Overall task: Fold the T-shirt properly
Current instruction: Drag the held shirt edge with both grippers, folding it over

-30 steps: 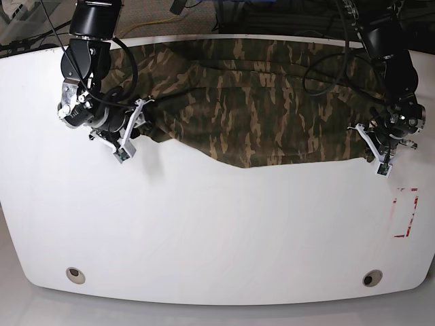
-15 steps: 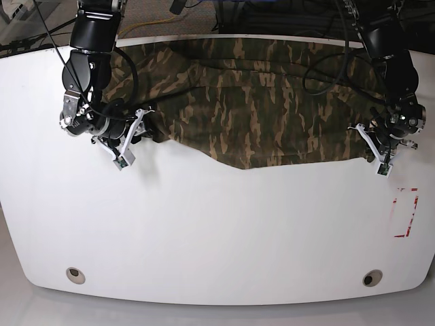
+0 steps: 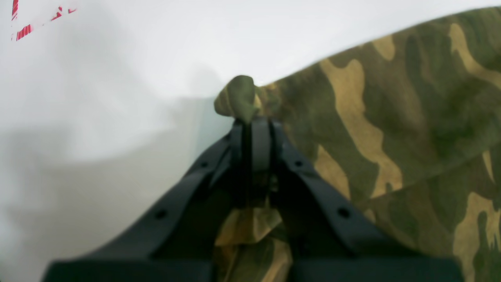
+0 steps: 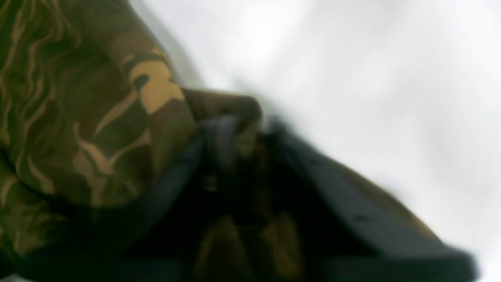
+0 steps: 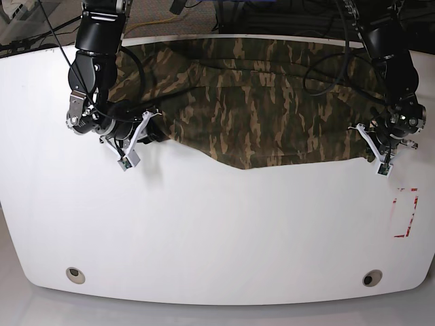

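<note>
T-shirt (image 5: 265,102) lies spread across the far half of the white table (image 5: 217,231). Left tool (image 3: 250,125) is clenched on a bunched corner at the shirt's right edge. Right tool (image 4: 238,133), blurred, appears clamped on cloth at the left edge.

No readable text — none anywhere.

Robot lab — white table (image 5: 217,238), cables (image 5: 326,20).

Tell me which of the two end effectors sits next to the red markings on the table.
The left end effector, pinching the T-shirt hem beside the red markings; the right end effector grips the opposite end.
</note>
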Motion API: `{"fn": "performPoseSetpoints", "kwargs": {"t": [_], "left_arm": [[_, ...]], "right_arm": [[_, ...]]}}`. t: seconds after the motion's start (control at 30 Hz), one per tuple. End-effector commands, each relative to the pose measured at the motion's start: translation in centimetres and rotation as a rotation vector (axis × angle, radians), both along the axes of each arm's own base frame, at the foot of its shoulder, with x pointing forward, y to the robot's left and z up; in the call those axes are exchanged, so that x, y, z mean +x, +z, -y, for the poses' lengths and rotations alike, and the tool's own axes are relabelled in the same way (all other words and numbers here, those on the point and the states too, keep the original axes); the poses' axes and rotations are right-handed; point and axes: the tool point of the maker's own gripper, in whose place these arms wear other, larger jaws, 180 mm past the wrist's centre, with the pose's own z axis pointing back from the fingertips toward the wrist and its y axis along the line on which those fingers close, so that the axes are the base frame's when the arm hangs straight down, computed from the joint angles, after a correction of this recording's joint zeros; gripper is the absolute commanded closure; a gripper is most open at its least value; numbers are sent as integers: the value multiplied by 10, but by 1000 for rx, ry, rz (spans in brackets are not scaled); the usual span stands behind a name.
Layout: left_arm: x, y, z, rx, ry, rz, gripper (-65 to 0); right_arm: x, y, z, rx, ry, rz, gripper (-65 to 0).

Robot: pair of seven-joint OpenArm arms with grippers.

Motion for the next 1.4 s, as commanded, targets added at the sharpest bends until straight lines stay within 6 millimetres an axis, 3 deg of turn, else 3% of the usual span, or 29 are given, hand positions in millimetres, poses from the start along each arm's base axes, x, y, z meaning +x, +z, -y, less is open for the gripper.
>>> {"fn": "performPoseSetpoints", "kwargs": {"t": [0.0, 0.13, 0.27, 0.4, 0.63, 0.77, 0.93, 1.17, 1.37], "left_arm": [[12, 17, -5, 13, -3, 54, 0], [14, 20, -4, 18, -7, 62, 0], [30, 32, 3, 21, -29, 93, 0], [41, 57, 7, 45, -50, 161, 0], [57, 82, 22, 71, -101, 226, 0], [58, 83, 22, 69, -100, 227, 0], [57, 83, 21, 71, -98, 226, 0], [56, 81, 19, 74, -96, 219, 0], [54, 76, 11, 83, -89, 199, 0]], "right_arm": [[10, 10, 3, -3, -1, 37, 0], [22, 22, 6, -5, -8, 86, 0], [37, 39, 13, -20, -11, 135, 0], [59, 61, 19, -34, -12, 195, 0], [94, 100, 32, -50, -34, 293, 0], [114, 116, 35, -41, -44, 325, 0], [131, 135, 61, -55, -89, 353, 0], [142, 142, 82, -49, -125, 363, 0], [144, 127, 92, -11, -164, 353, 0]]}}
